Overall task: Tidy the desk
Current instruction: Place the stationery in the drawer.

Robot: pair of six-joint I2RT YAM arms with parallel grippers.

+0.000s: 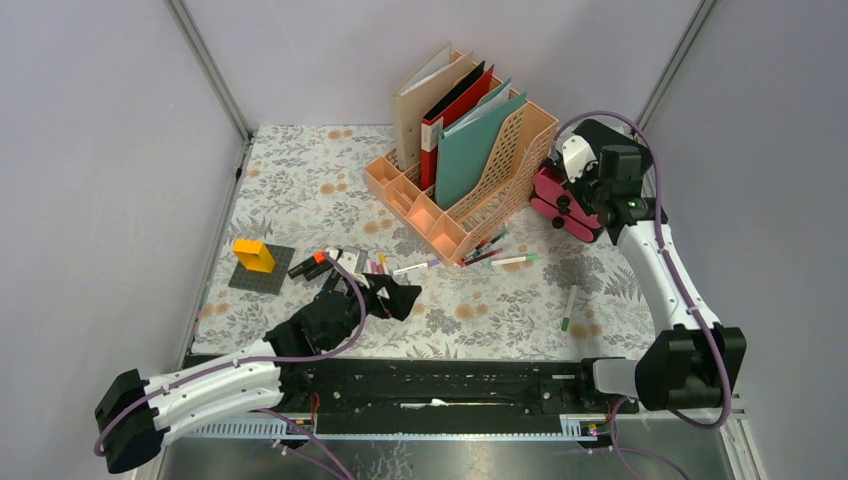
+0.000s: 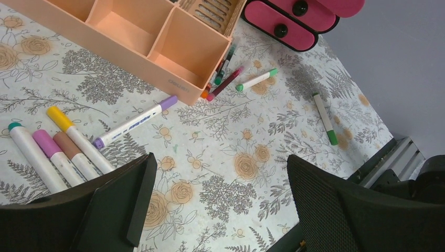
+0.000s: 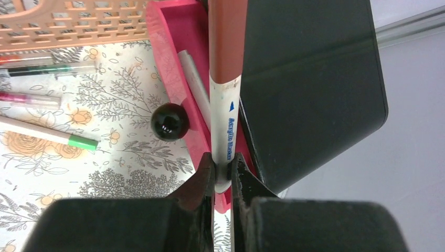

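Jaws: right gripper [image 3: 223, 173] is clenching a brown-capped marker [image 3: 226, 52], left gripper [image 2: 218, 176] is hanging released; desk [image 1: 470, 320] is lying beneath both; peach file rack [image 1: 500, 170] is standing at its 12 o'clock; pink drawer [image 3: 168, 47], open, is lying at 12 o'clock from the right jaws, the nearer arm; marker's long axis is pointing along it; loose markers [image 2: 57, 152] are lying at left jaws' 9 o'clock.

I see my left gripper [image 2: 218, 176] wide open above the desk [image 2: 294, 131]. Four markers [image 2: 63, 157] lie side by side near one finger; a purple-capped marker [image 2: 135, 122] lies just beside the peach organizer [image 2: 173, 58].
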